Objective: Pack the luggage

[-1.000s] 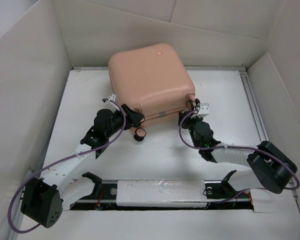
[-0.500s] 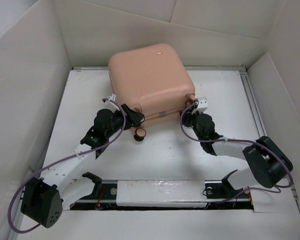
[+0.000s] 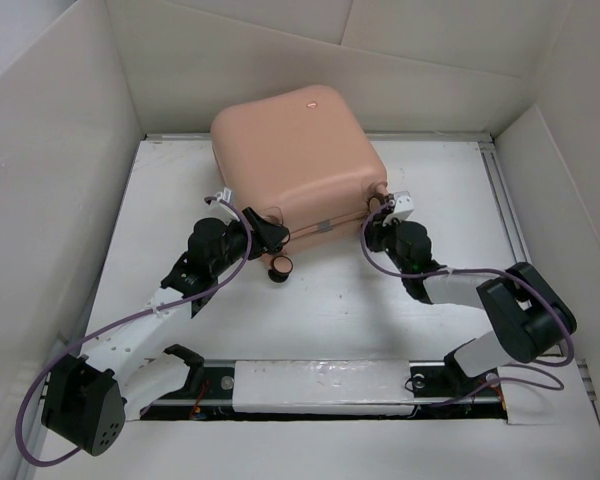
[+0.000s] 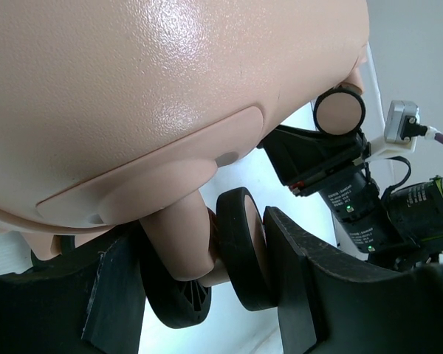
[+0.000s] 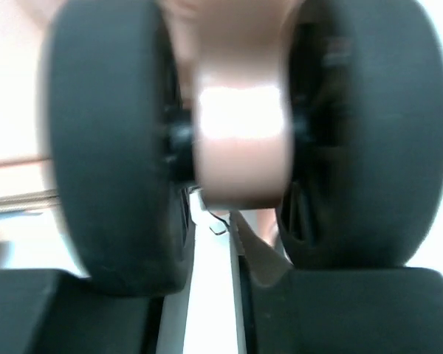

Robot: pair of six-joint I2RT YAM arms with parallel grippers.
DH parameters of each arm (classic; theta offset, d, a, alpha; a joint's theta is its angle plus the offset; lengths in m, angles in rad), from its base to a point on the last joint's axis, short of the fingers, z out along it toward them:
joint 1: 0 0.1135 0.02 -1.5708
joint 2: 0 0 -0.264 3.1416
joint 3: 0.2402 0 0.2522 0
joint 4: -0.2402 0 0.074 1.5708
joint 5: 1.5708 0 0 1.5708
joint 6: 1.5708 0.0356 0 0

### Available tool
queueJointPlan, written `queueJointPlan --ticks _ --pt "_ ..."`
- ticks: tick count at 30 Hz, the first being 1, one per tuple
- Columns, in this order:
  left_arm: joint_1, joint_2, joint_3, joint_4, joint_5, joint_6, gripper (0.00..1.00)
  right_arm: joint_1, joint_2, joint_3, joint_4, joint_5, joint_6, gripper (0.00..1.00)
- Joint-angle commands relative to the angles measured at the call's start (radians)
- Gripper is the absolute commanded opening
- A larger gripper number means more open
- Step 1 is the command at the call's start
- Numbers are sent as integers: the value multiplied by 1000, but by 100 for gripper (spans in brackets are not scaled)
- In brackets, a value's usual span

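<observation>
While the left gripper (image 4: 207, 295) clamps a wheel (image 4: 240, 247) of the closed suitcase (image 3: 295, 160) near the table's (image 3: 310, 320) far edge, the right gripper's (image 3: 383, 215) hold cannot be told; an uneven pull could wrench the wheel free.

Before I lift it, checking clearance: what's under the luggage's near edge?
Black caster wheels: one between the left gripper's fingers, one at the right gripper. The table beneath is clear.

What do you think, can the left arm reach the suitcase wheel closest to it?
Probably yes: the left gripper has its fingers on both sides of that wheel on the suitcase, and nothing blocks it.
</observation>
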Motion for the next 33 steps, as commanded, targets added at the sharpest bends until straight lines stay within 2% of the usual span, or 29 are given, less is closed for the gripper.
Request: queueJointPlan --ticks 1,6,11,18,24,29,33 --pt "-25 -56 38 290 161 115 0 -6 -8 37 201 -80 -45 25" --pt "-25 -56 38 290 161 115 0 -6 -8 16 252 -89 -54 0" --pt "-25 -56 38 290 161 115 0 40 -29 -36 324 -77 -35 0" --pt "-25 -26 48 310 179 93 0 220 34 -84 381 4 -4 0" --pt "-89 18 71 347 169 84 0 440 127 92 229 58 -13 0" --pt "-124 27 89 347 158 72 0 589 202 214 243 -22 22 0" --pt "-124 3 98 360 201 26 0 687 281 263 371 -81 119 0"
